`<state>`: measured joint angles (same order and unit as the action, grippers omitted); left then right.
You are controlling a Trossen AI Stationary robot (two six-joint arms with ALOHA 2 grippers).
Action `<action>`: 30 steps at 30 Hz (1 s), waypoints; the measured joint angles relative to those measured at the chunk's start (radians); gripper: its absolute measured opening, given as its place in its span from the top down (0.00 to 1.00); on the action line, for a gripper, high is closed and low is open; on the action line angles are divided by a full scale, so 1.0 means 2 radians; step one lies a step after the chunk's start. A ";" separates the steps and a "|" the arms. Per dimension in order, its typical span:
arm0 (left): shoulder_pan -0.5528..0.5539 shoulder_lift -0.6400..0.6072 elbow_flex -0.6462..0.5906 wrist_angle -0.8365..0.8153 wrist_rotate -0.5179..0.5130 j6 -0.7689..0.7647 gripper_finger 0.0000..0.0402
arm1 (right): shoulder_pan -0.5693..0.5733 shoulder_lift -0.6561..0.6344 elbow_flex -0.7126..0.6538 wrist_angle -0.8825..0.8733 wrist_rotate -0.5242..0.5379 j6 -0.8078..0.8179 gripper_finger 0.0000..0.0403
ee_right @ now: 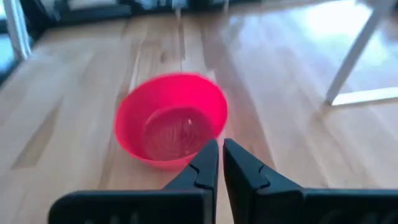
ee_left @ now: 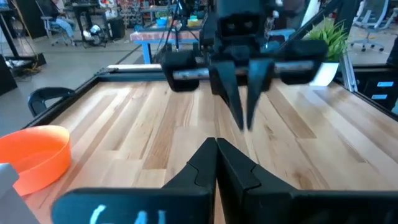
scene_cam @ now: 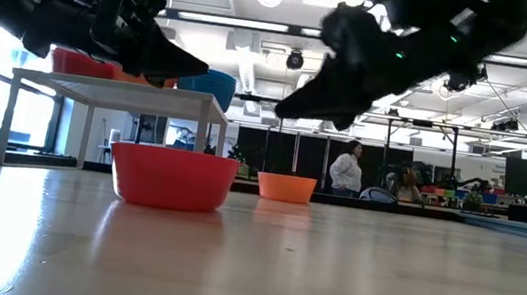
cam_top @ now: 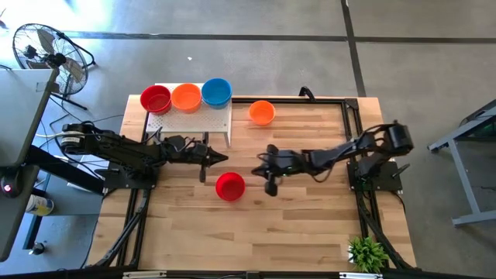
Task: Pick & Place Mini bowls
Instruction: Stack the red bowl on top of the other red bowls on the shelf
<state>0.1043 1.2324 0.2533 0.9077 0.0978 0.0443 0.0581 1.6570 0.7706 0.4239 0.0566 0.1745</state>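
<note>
Hovering above the wooden worktop [cam_top: 310,225], the left end effector [cam_top: 221,158] and the right end effector [cam_top: 262,159] face each other near the middle, tips apart, with neither touching anything. Both have their fingers pressed narrow, nearly together, and empty; the left wrist view shows the left fingers [ee_left: 208,165] meeting at a point, and the right wrist view shows the right fingers [ee_right: 214,165] with only a thin slit between them.

A red mini bowl [cam_top: 230,186] sits upright on the worktop, just below the gap between the two end effectors in the high view; in the right wrist view it lies just beyond the right fingertips. An orange mini bowl [cam_top: 262,112] stands alone on the worktop near its far edge, well apart from both arms.

On a small white perforated board [cam_top: 194,122] raised on legs at the far left of the worktop, three more bowls stand in a row: a red bowl [cam_top: 156,99], an orange bowl [cam_top: 186,97] and a blue bowl [cam_top: 216,92]. A person [scene_cam: 347,170] stands in the room beyond.
</note>
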 joint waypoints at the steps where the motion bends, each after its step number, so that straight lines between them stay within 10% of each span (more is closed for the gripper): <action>1: 0.000 0.000 0.004 -0.008 0.000 0.000 1.00 | 0.000 -0.009 -0.022 0.030 0.004 0.000 0.98; 15: -0.041 0.000 0.141 -0.268 0.045 0.034 1.00 | 0.005 -0.080 -0.247 0.286 0.113 0.036 1.00; 30: -0.157 0.000 0.241 -0.539 -0.137 -0.006 0.73 | 0.006 -0.080 -0.272 0.321 0.101 0.034 0.99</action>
<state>-0.2097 1.2324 0.7354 -0.1709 -0.1759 0.0320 0.0707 1.4967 0.2264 1.0668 0.2589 0.2431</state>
